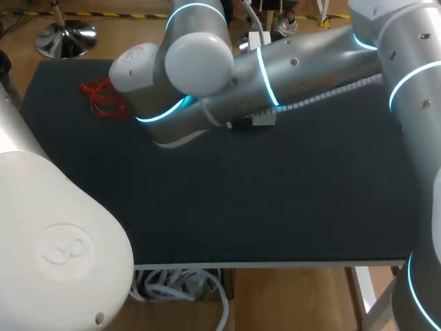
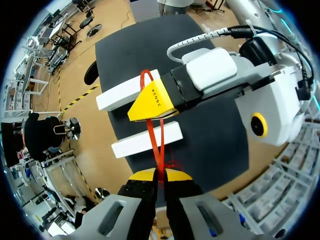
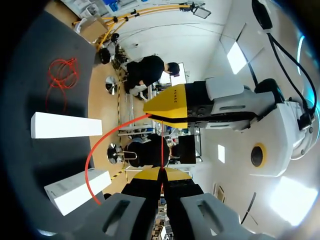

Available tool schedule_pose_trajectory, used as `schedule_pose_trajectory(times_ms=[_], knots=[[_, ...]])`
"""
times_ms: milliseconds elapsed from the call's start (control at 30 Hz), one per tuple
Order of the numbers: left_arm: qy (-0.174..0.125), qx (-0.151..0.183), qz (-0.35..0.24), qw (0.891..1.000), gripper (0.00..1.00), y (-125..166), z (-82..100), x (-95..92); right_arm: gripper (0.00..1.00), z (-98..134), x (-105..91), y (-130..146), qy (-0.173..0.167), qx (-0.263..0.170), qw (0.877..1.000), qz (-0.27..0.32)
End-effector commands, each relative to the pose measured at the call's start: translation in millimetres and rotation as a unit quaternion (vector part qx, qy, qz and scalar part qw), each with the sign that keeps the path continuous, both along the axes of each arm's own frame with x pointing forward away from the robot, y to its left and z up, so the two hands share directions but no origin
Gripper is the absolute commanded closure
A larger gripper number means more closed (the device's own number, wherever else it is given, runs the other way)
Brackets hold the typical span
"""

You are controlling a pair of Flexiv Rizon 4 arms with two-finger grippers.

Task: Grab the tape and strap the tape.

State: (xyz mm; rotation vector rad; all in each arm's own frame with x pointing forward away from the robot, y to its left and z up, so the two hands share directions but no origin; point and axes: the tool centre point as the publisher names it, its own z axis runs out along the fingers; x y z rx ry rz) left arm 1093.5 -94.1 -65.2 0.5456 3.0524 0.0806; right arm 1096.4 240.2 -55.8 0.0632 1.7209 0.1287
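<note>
Here the red tape (image 2: 156, 142) runs between our two grippers, held up over the dark table (image 1: 275, 207). The left gripper (image 2: 160, 174) and right gripper (image 3: 161, 174) are about at right angles to each other (tips close), each with its fingers clamped on the tape. Below lie two white blocks (image 2: 127, 91) (image 2: 146, 140) and one loose red coil (image 1: 100, 96).

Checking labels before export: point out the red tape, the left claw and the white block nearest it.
red tape (image 2: 153, 140): left wrist view, stretch just ahead of the claw tips.
left claw (image 2: 161, 174): left wrist view, midway between its yellow tips.
white block (image 2: 130, 144): left wrist view, top face, beside the tape.
</note>
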Motion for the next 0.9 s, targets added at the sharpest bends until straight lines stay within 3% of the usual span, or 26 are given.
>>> schedule_pose_trajectory(times_ms=[33,900], knots=[[0.001,0.002,0.000,1.000,1.00,-0.7,0.9,0.2,1.00,1.5,0.2,1.4,0.002,-0.002,1.000,-0.001],[0.001,0.002,0.000,1.000,1.00,-0.7,0.9,0.2,1.00,1.1,6.7,9.1,0.005,-0.002,1.000,-0.002]])
